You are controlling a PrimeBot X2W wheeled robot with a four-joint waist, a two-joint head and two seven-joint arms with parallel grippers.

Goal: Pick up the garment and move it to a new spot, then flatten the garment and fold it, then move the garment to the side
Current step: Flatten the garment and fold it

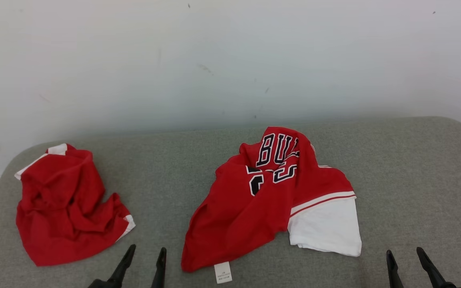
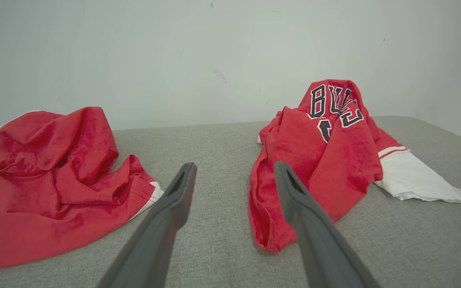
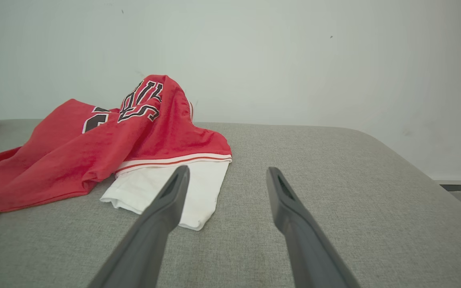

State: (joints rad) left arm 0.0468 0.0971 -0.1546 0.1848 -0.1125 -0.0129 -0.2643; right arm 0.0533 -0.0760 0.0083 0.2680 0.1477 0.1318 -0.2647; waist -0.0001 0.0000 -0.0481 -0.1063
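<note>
The crumpled red jersey [image 1: 266, 200] lies mid-way along the worktop [image 1: 414, 168], with another red garment [image 1: 62, 204] well to its left. My left claw [image 1: 147, 249] and right claw [image 1: 403, 251] hang spread and empty before it. I'd pinch two separate edges and lift evenly. The left wrist view shows the near hem [image 2: 260, 208] standing raised; the head view flattens that.

- The black-and-white lettering [image 1: 276, 150] on the crumpled red basketball jersey [image 1: 254, 212] reads "BU" before running into a fold.
- The number [image 1: 284, 174] beneath it is half buried in creases.
- Print on the small white label [image 1: 223, 273] at the jersey's near hem is too small to read.
- The crumpled red and white garment [image 2: 46, 180] at the left is cut by the left wrist view's left edge.
- The left gripper [image 1: 147, 249] and the right gripper [image 1: 403, 251] are cut off at the head view's bottom edge.
</note>
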